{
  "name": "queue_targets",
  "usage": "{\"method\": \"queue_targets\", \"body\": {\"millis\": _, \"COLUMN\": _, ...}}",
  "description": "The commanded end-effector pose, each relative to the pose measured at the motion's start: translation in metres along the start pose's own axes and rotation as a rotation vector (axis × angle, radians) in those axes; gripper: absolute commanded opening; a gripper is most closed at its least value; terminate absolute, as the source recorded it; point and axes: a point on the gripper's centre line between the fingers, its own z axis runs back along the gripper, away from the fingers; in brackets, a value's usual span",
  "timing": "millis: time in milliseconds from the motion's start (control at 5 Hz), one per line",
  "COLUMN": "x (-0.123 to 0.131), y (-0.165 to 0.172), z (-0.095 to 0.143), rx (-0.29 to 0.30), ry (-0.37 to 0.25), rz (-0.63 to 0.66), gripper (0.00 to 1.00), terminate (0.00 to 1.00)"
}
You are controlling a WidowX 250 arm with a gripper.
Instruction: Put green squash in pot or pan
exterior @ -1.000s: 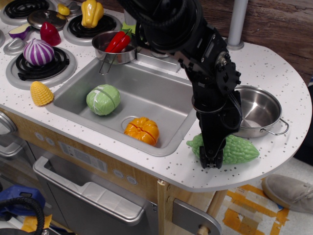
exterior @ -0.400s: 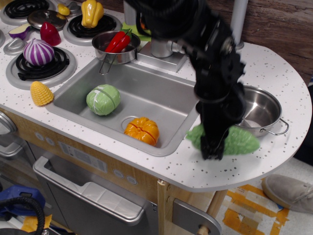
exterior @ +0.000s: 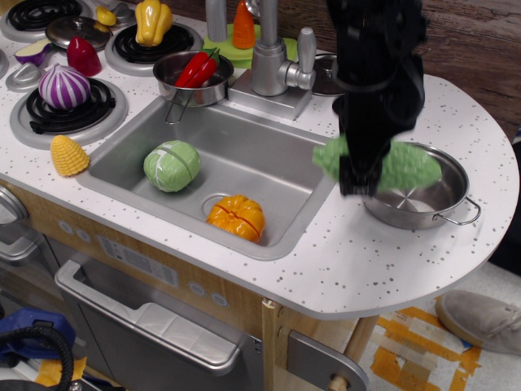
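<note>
Transport step in hand. Gripper [exterior: 358,186] jaws clamped on green squash [exterior: 407,167], held aloft over near-left rim of pan [exterior: 444,175]. Next: centre over pan, lower, release.

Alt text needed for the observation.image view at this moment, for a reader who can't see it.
A black robot gripper holds a green squash in the air, partly above the shiny steel pan on a speckled toy-kitchen counter. To the left, the sink holds a cabbage ball and an orange pumpkin.
</note>
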Motion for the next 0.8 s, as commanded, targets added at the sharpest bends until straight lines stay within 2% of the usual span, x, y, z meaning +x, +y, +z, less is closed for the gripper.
{"method": "queue_targets", "body": {"millis": 0, "x": 0.002, "y": 0.039, "z": -0.004, "rx": 0.117, "ry": -0.031, "rz": -0.010, "gripper": 0.00, "terminate": 0.00}}
{"method": "queue_targets", "body": {"millis": 200, "x": 0.010, "y": 0.041, "z": -0.019, "rx": 0.137, "ry": -0.058, "rz": -0.016, "gripper": 1.00, "terminate": 0.00}}
{"method": "queue_targets", "body": {"millis": 600, "x": 0.012, "y": 0.041, "z": -0.032, "rx": 0.127, "ry": -0.097, "rz": -0.021, "gripper": 1.00, "terminate": 0.00}}
